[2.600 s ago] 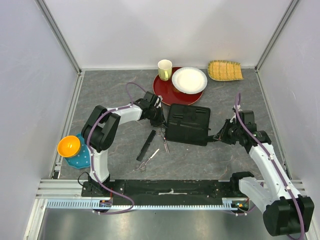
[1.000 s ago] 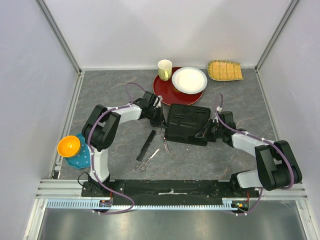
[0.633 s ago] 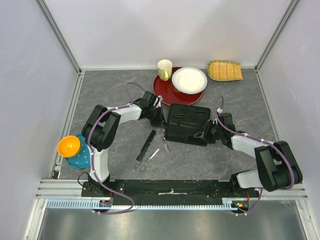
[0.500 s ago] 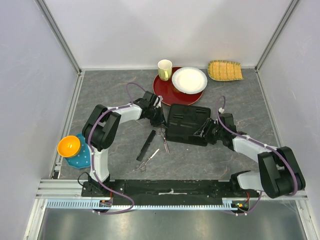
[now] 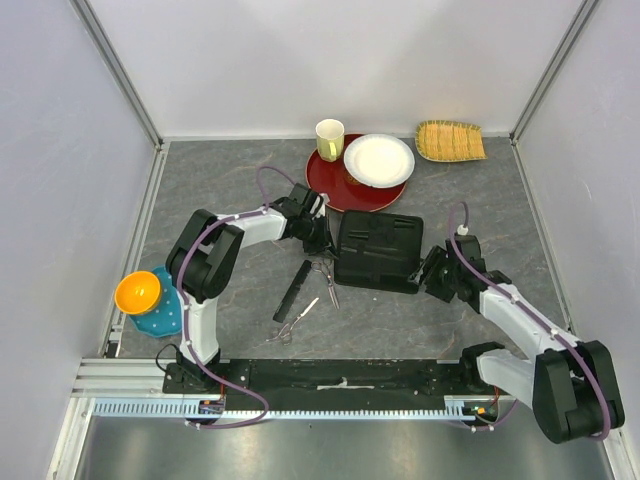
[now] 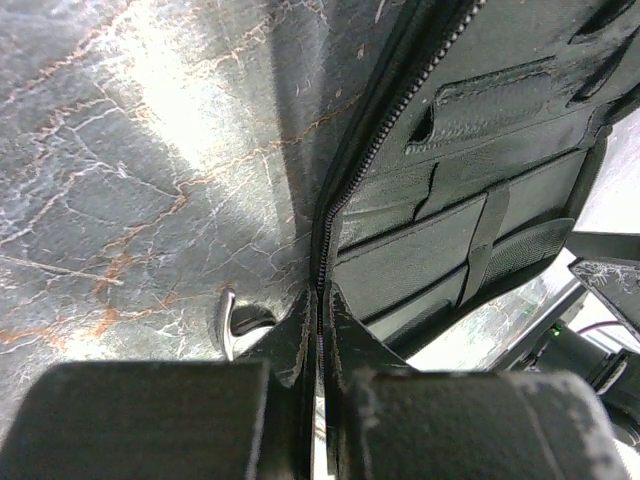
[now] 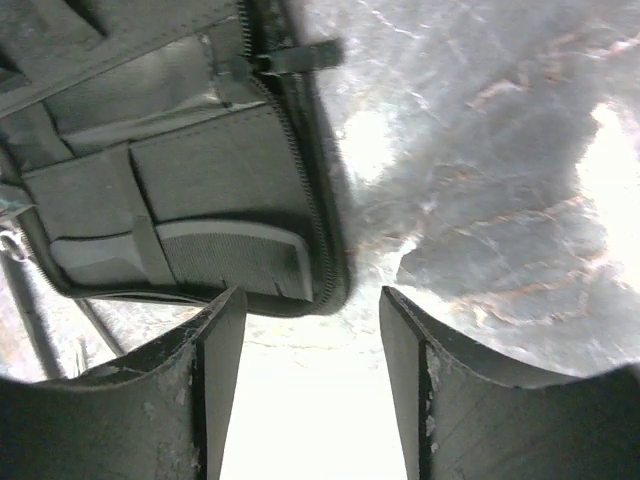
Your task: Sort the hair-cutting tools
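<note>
The black case (image 5: 378, 250) lies open in the middle of the table. My left gripper (image 5: 322, 240) is shut on the zipper rim (image 6: 345, 190) at the case's left edge. My right gripper (image 5: 432, 272) stands open just off the case's right edge, holding nothing; the case's corner (image 7: 200, 210) and zipper pull (image 7: 300, 55) lie just beyond its fingertips. One pair of silver scissors (image 5: 325, 275) lies close to the case's left side, its handle ring (image 6: 228, 325) beside my left fingers. A second pair of scissors (image 5: 292, 322) lies nearer the front. A long black comb (image 5: 293, 290) lies beside them.
A red tray (image 5: 335, 185) with a white plate (image 5: 378, 159) and a yellow cup (image 5: 329, 139) stands behind the case. A woven yellow basket (image 5: 450, 141) sits at the back right. An orange bowl (image 5: 138, 292) rests on a blue dish at the left edge.
My right gripper has opened, let go of the case's right edge and drawn back toward the front right. The left gripper keeps its hold.
</note>
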You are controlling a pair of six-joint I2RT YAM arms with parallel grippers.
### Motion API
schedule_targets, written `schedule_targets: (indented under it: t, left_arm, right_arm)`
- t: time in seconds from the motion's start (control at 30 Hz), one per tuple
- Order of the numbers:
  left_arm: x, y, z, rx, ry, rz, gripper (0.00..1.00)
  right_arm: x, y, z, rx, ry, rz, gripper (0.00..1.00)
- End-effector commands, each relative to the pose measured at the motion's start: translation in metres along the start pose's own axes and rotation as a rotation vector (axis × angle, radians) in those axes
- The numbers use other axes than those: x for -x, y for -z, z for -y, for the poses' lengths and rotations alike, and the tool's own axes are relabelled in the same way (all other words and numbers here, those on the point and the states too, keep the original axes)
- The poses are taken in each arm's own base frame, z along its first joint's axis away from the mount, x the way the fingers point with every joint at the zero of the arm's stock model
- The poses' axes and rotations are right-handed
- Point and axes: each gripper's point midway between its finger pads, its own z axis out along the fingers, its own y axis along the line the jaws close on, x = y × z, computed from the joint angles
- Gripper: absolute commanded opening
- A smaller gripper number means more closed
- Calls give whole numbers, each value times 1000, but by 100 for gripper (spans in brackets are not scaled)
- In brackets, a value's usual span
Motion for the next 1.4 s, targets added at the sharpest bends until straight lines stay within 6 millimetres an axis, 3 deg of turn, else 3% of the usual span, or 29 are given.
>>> schedule_targets:
  t: [0.0, 0.2, 0.33, 0.43, 0.5, 0.57, 0.67, 0.77, 0.83, 0.87, 0.9, 0.93, 0.97, 1.03, 1.07, 1.13, 1.17, 1.23, 1.37]
  left_arm:
    - [-15, -4, 3, -9, 5, -62, 3]
    - [-20, -3, 20, -70, -30, -72, 3]
    - [-29, -4, 32, -125, -84, -81, 4]
    - [-28, 3, 35, -129, -126, -56, 12]
    - [-24, 8, 31, -86, -143, -25, 27]
    - [-14, 23, 36, -69, -181, 24, 40]
    - [3, 52, 40, -20, -219, 113, 55]
    - [22, 90, 35, 47, -221, 212, 60]
    - [29, 113, 10, 140, -163, 262, 60]
    - [33, 132, 8, 152, -149, 310, 61]
    - [37, 143, -4, 189, -120, 341, 61]
    - [33, 152, -27, 231, -53, 344, 61]
    - [36, 172, -28, 229, -37, 397, 61]
    - [31, 191, -57, 278, 33, 439, 61]
    - [29, 200, -63, 297, 48, 461, 61]
    - [27, 224, -78, 348, 76, 538, 62]
    - [25, 230, -83, 363, 87, 549, 63]
    - [20, 244, -93, 391, 124, 591, 64]
    - [9, 264, -111, 454, 202, 652, 64]
  right_arm:
    - [24, 24, 4, -100, 41, 55, 61]
    - [57, 53, -28, -57, 93, 122, 60]
    - [66, 62, -48, -8, 160, 101, 60]
    - [70, 66, -63, 34, 195, 93, 61]
    - [72, 69, -77, 65, 225, 100, 63]
    - [72, 69, -85, 70, 251, 100, 64]
    - [63, 72, -116, 106, 312, 98, 64]
    - [56, 69, -133, 105, 332, 96, 65]
    - [42, 65, -145, 98, 382, 92, 65]
    - [37, 59, -151, 85, 405, 82, 66]
    - [22, 56, -160, 88, 452, 66, 66]
    - [10, 46, -162, 66, 481, 38, 66]
    - [-8, 48, -177, 93, 533, 18, 66]
    - [-29, 35, -183, 59, 589, -3, 67]
    - [-47, 39, -198, 84, 637, -14, 67]
    - [-68, 25, -202, 40, 688, -32, 67]
    - [-83, 28, -214, 56, 721, -38, 67]
    - [-106, 12, -212, 14, 749, -76, 67]
    - [-135, 8, -207, -82, 715, -122, 67]
